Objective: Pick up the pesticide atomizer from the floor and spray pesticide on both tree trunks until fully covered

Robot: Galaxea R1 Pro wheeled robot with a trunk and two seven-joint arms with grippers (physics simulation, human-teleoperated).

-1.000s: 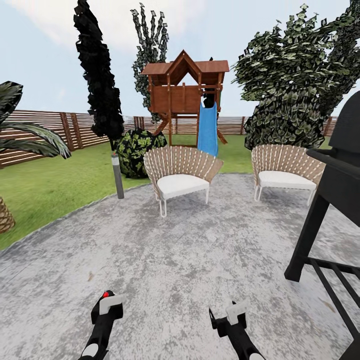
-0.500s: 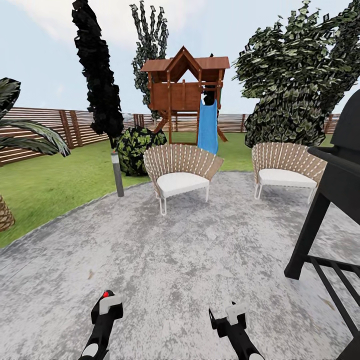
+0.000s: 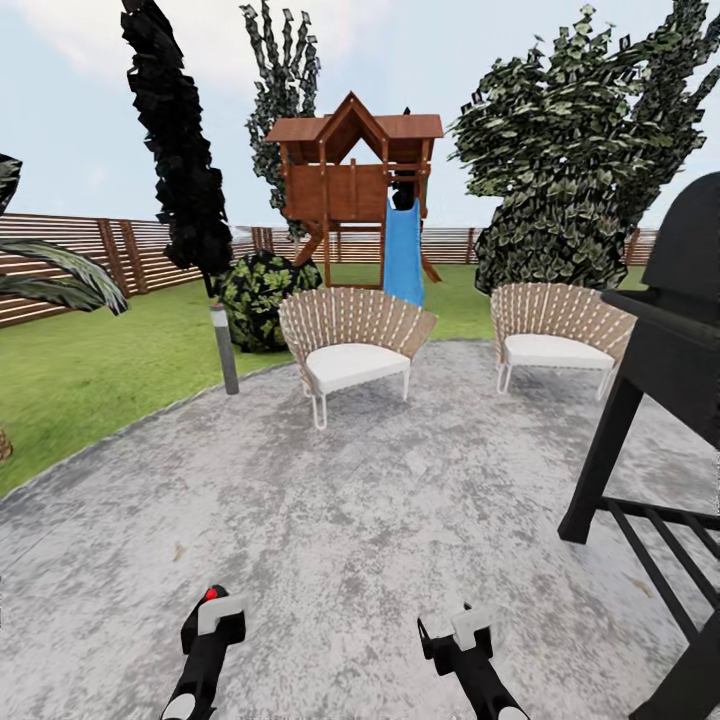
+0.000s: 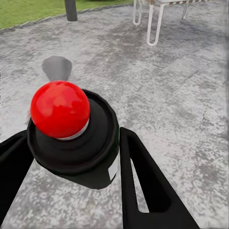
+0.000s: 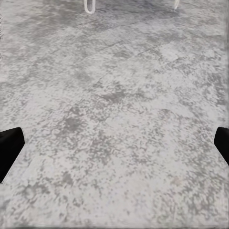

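Two grippers sit nearest, low in the head view. Left gripper [image 3: 212,612], at about 7 o'clock: fingers [image 4: 143,186] closed around the pesticide atomizer [image 4: 71,131], a dark bottle with a round red top, held upright between the black fingers above the paving; its red top also shows in the head view. Right gripper [image 3: 458,628], at about 5 o'clock: holds nothing, its two dark fingertips spread wide apart at the edges of the wrist view over bare stone.

Floor [image 3: 380,500]: mottled grey-and-white stone paving, rounded edge meeting the lawn [image 3: 90,370] at 9 to 10 o'clock.

Black grill [image 3: 680,340]: at 3 o'clock, on slanted legs with a slatted lower shelf, standing on the paving.

Two wicker chairs with white seat cushions: one [image 3: 350,350] near 12 o'clock, one [image 3: 555,335] near 1 o'clock, both on the far part of the paving.

Short grey post [image 3: 224,350]: at 11 o'clock, at the paving's edge.

Palm frond [image 3: 60,280]: at 9 o'clock.

Round bush [image 3: 260,300] and dark narrow conifer [image 3: 175,150]: at 11 o'clock, on the grass behind the post.

Playset [image 3: 355,190]: brown wood with a blue slide, at 12 o'clock behind the nearer chair.

Large leafy shrubs [image 3: 570,180]: at 1 to 2 o'clock.

Slat fence [image 3: 60,260]: brown, farthest, along the lawn's back edge.
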